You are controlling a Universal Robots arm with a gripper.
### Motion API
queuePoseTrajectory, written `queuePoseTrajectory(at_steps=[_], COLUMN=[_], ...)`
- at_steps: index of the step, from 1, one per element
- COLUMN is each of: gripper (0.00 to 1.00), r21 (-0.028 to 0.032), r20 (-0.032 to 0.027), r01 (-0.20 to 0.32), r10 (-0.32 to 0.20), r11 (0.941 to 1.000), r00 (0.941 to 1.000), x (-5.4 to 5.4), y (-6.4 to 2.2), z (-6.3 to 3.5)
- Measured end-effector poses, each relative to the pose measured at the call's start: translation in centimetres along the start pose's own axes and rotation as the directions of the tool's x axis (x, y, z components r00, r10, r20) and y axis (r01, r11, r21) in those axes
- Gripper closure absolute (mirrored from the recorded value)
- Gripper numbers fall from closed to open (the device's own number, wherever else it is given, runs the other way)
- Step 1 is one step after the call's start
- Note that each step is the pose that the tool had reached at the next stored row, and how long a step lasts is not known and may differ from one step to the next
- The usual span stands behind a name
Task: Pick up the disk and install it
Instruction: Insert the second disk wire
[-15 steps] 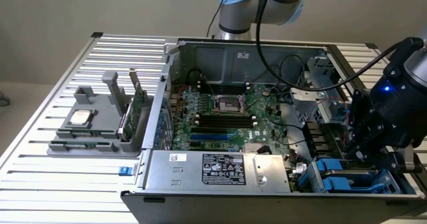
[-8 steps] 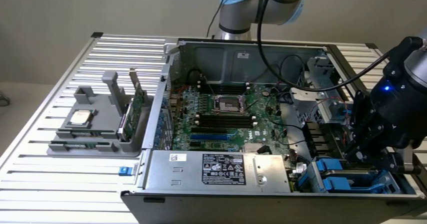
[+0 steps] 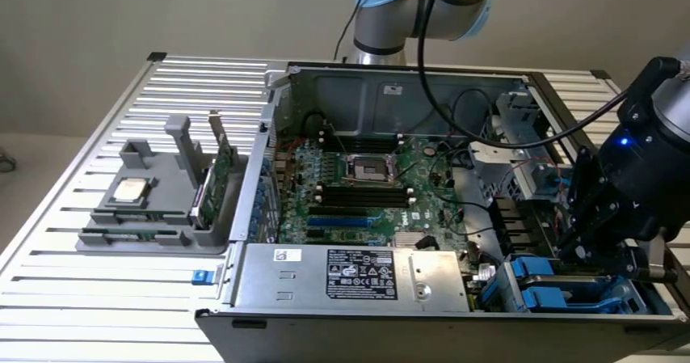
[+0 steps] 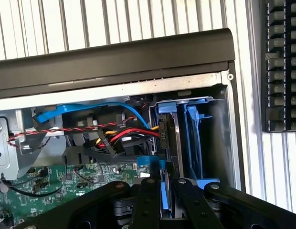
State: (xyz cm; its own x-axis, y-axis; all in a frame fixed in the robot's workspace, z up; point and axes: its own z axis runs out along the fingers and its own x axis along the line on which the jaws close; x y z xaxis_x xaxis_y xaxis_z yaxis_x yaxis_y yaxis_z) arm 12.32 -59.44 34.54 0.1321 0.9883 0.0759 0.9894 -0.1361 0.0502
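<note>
A: Where's the disk (image 4: 166,162)?

B: Standing on edge in the drive bay at the front corner of the open PC case (image 3: 431,331), on the exterior view's right. In the wrist view its thin silver edge runs straight up from the gripper (image 4: 162,191), w/ blue carrier plastic (image 4: 193,112) on both sides of it.

A: Fingers?

B: Nearly closed, pinching the top end of the disk by its blue frame. Black finger links (image 4: 148,200) sit tight either side of it.

A: Arm?

B: Black wrist unit (image 3: 636,177) hangs over the bay in the exterior view, small blue light lit on it. The bay's blue brackets (image 3: 544,286) show just below it.

A: What's beside the bay?

B: Inside the case: red, yellow and blue cables (image 4: 114,136) run up to the disk's side, a twisted red/black pair (image 4: 67,130) crosses nearby. Green motherboard (image 3: 367,193) w/ empty CPU socket (image 3: 367,169) mid-case. Silver PSU box (image 3: 356,278) w/ label at the front edge, between board and case wall.

A: Outside the case?

B: Grey holder (image 3: 151,209) on the slatted table (image 3: 97,314), well apart on the exterior view's left. Square silver CPU chip (image 3: 132,190) lies flat on it, green card (image 3: 221,185) stands upright in its slot. Small blue piece (image 3: 200,276) on the table near the case corner.
</note>
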Motion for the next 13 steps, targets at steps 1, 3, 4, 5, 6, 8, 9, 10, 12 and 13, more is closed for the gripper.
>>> queuePoseTrajectory(at_steps=[1, 3, 4, 5, 6, 8, 9, 10, 12, 13], gripper=[0.84, 0.84, 0.84, 0.84, 0.84, 0.84, 0.84, 0.84, 0.84, 0.84], r21=[-0.0004, -0.001, -0.0013, -0.0016, -0.0018, -0.0023, -0.0025, -0.0028, -0.0032, -0.0033], r20=[0.0003, 0.0007, 0.0007, 0.0008, 0.001, 0.0013, 0.0015, 0.0016, 0.0018, 0.0018], r01=[-0.005, -0.014, -0.018, -0.021, -0.024, -0.031, -0.034, -0.037, -0.042, -0.045], r10=[0.005, 0.014, 0.018, 0.021, 0.024, 0.031, 0.034, 0.037, 0.042, 0.045], r11=[1.0, 0.9999, 0.9998, 0.9998, 0.9997, 0.9995, 0.9994, 0.9993, 0.9991, 0.999], r00=[1.0, 0.9999, 0.9998, 0.9998, 0.9997, 0.9995, 0.9994, 0.9993, 0.9991, 0.999], x=[0.0, -0.02, -0.03, -0.05, -0.08, -0.13, -0.16, -0.18, -0.24, -0.27], y=[0.0, 0.0, 0.0, 0.01, 0.01, 0.02, 0.02, 0.02, 0.03, 0.03], z=[0.0, 0.0, 0.02, 0.03, 0.04, 0.06, 0.07, 0.08, 0.12, 0.15])
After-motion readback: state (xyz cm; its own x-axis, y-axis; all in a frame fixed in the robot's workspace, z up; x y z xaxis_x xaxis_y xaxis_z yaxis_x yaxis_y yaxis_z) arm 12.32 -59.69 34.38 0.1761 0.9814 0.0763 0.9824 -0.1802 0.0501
